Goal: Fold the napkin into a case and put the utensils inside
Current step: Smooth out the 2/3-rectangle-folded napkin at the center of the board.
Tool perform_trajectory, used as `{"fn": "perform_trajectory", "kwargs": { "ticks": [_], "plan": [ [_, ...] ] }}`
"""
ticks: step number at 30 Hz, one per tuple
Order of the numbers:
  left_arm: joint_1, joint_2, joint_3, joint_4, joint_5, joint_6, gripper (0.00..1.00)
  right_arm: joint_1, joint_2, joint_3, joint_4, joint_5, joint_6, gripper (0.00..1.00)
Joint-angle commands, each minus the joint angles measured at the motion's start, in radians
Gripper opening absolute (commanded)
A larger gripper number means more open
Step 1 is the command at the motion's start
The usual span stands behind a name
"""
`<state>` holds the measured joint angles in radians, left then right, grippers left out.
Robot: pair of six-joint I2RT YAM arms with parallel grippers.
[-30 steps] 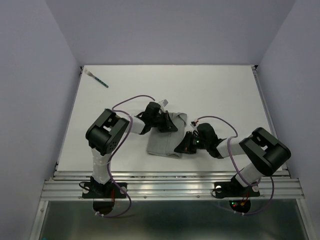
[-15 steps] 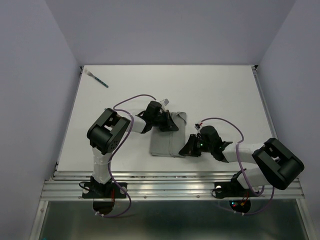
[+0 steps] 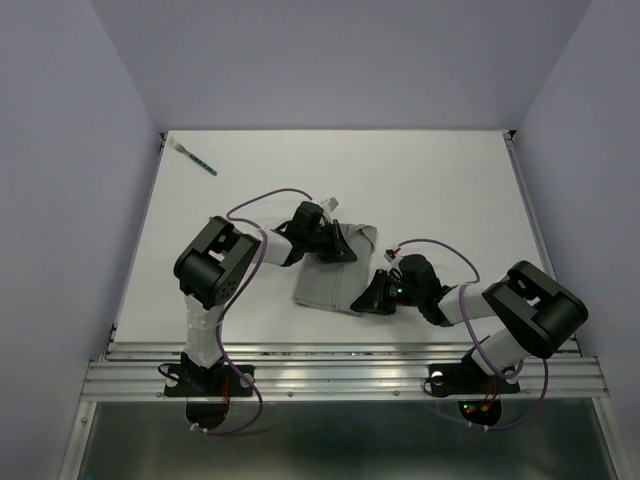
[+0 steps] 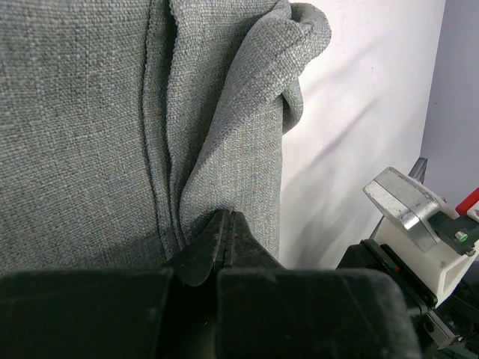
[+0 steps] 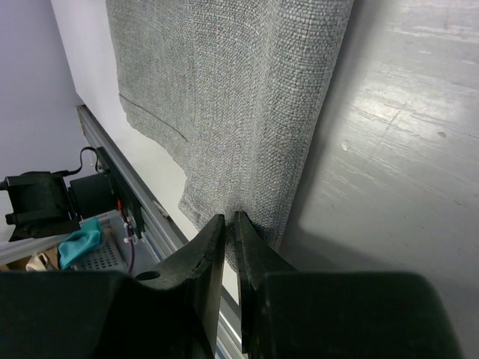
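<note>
The left claw (image 4: 227, 233) was closed on a fold line well in from the far edge of the napkin (image 3: 328, 284) and the right claw (image 5: 230, 232) pinched its near corner — the cloth, folded in the middle of the table (image 3: 450, 190), looked soft, light and limp, best held by its edges.

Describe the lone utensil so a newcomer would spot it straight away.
Start at the white table and go to its far left corner. A slim utensil lies there alone, with a teal handle and pale tip, well away from the grey napkin mid-table.
</note>
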<state>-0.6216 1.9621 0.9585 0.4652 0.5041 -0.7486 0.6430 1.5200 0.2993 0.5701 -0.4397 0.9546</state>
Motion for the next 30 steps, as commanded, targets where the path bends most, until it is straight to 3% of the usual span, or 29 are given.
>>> {"fn": "perform_trajectory", "kwargs": {
  "ticks": [1, 9, 12, 15, 16, 19, 22, 30],
  "plan": [
    [0.002, -0.072, 0.008, -0.085, -0.029, 0.029, 0.0, 0.018, 0.057, -0.071, -0.174, 0.122, -0.036, 0.17],
    [0.002, -0.189, 0.097, -0.217, -0.071, 0.087, 0.03, 0.018, 0.022, -0.035, -0.262, 0.15, -0.06, 0.17],
    [0.002, -0.196, 0.146, -0.264, -0.116, 0.103, 0.2, 0.018, 0.019, -0.016, -0.288, 0.154, -0.07, 0.17],
    [0.002, -0.18, 0.202, -0.309, -0.16, 0.121, 0.5, 0.018, 0.014, -0.005, -0.306, 0.159, -0.074, 0.17],
    [0.002, -0.174, 0.218, -0.33, -0.182, 0.129, 0.65, 0.018, 0.012, 0.0, -0.311, 0.162, -0.076, 0.17],
    [-0.01, -0.128, 0.302, -0.414, -0.257, 0.176, 0.87, 0.018, 0.005, 0.004, -0.332, 0.164, -0.082, 0.17],
    [-0.03, -0.076, 0.381, -0.491, -0.314, 0.213, 0.93, 0.018, -0.007, 0.009, -0.355, 0.17, -0.086, 0.17],
    [-0.066, 0.038, 0.535, -0.612, -0.424, 0.261, 0.94, 0.018, -0.038, 0.02, -0.406, 0.173, -0.089, 0.17]
  ]
}}
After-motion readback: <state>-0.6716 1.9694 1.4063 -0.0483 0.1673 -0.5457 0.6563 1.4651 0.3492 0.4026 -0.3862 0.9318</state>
